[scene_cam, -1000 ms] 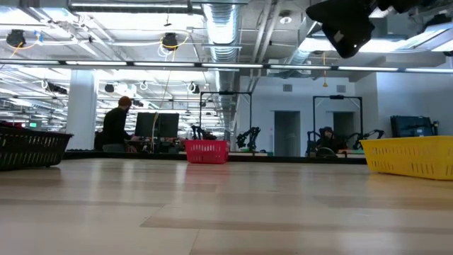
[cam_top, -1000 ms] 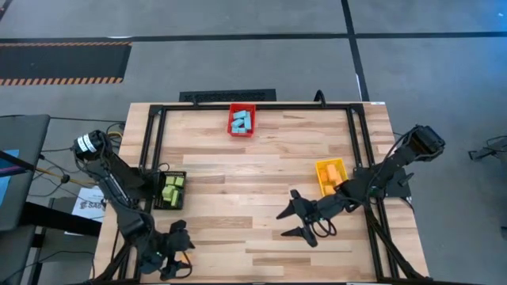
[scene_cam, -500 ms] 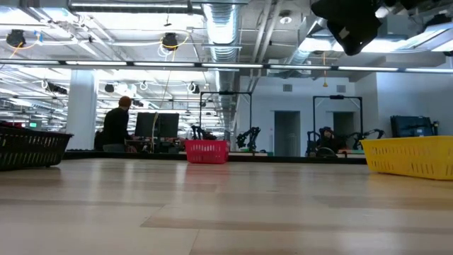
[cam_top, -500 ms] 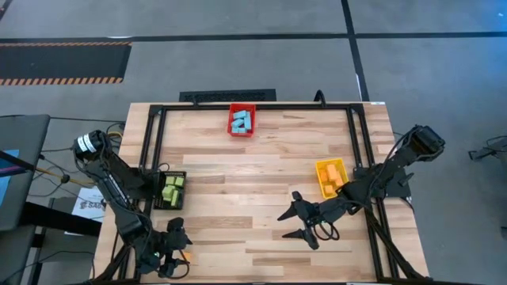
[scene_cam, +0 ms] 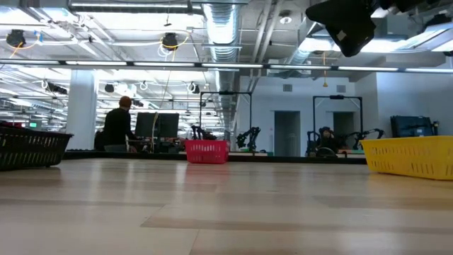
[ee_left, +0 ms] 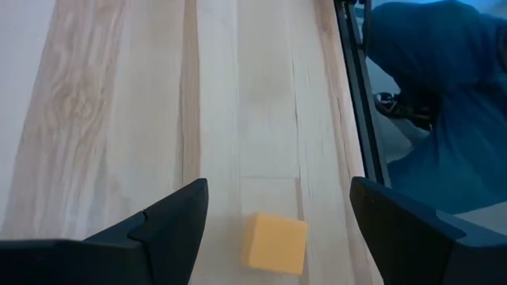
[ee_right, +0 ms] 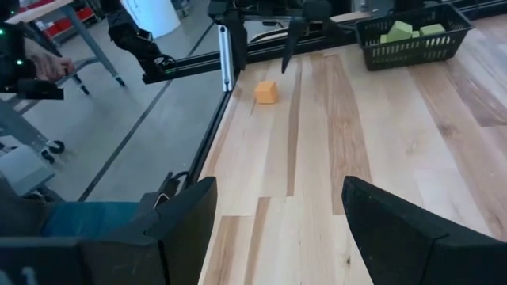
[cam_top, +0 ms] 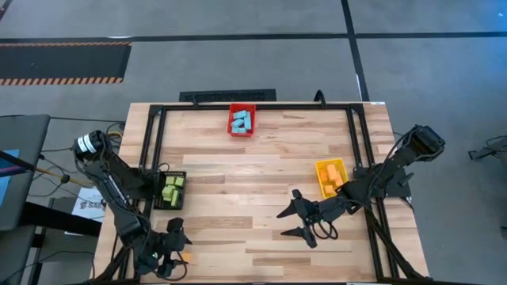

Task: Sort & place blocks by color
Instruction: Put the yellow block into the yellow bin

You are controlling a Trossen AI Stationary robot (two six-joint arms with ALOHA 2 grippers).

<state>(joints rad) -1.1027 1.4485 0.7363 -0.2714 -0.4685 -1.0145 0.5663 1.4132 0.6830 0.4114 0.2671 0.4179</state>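
Sorting nearly complete: light-blue blocks in red bin, yellow-green blocks in black bin, orange blocks in yellow bin. One orange cube remains on the worktop, between the left gripper's open fingers. Right gripper waits, open, mid-worktop.

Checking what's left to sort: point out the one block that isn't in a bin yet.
The orange cube lying loose on the table between the open fingers of the left gripper. Every other visible block sits in the red, yellow or black bin.
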